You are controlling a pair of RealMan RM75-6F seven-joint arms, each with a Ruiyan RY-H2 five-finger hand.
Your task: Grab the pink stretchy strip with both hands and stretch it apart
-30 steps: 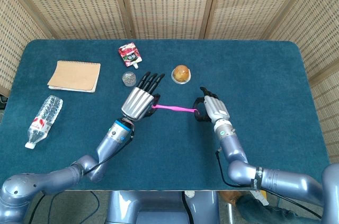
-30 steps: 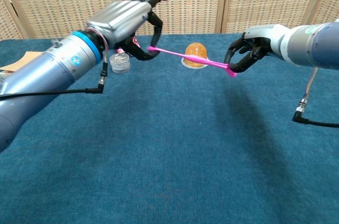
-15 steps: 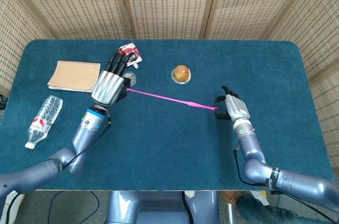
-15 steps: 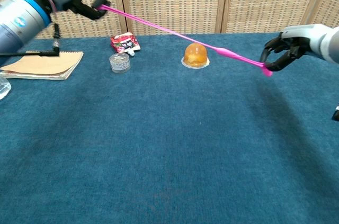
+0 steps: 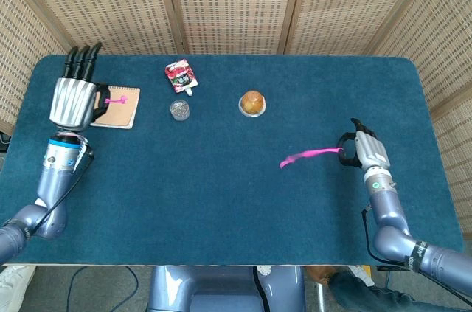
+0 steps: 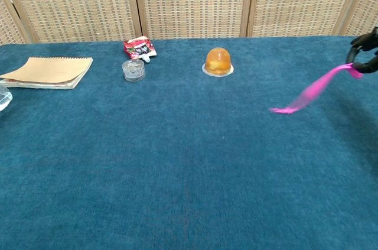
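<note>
Pink stretchy strip (image 5: 310, 154) hangs loose from the right hand (image 5: 363, 150), which pinches its end, in the head view. The left hand (image 5: 76, 96), above the notebook (image 5: 122, 108), holds a small pink piece (image 5: 114, 99). In the chest view, the strip trails blurred over the table (image 6: 177, 161).

The lower half of the table (image 5: 221, 209) is free cloth. In the upper part stand a notebook (image 5: 118, 107), a small jar (image 5: 179, 110), a packet (image 5: 180, 75) and a bun (image 5: 252, 102)
</note>
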